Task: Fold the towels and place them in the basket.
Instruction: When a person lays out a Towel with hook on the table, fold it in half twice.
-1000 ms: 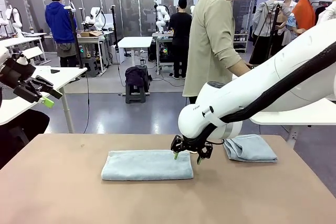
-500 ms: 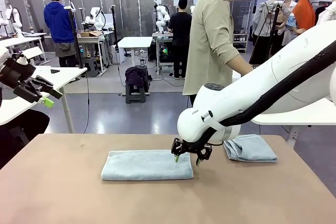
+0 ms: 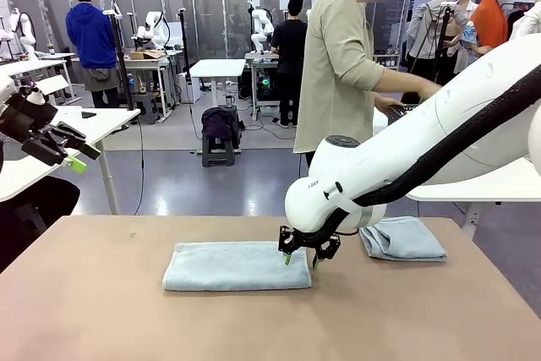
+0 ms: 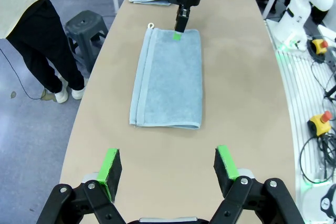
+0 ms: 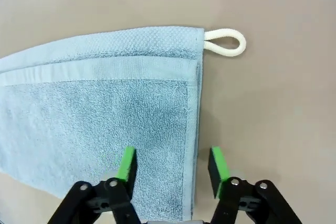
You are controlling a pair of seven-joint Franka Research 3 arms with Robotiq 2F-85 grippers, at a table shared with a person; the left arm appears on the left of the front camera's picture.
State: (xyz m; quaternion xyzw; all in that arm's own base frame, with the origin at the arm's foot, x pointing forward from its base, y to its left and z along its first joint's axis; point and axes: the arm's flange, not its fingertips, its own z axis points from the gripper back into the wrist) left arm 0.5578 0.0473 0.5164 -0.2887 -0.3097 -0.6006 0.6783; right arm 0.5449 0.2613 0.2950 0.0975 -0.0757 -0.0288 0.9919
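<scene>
A pale blue-grey terry towel point(image 3: 237, 265) lies folded lengthwise in the middle of the counter point(image 3: 101, 310), a flat woven band along its far edge and a small white loop point(image 5: 226, 42) at its far right corner. The right pincer point(image 3: 300, 258) stands over the towel's right end, jaws spread astride the edge, one pad on the cloth. A second towel point(image 3: 402, 237) lies folded at far right. The left pincer point(image 4: 169, 170) hangs spread, well apart.
</scene>
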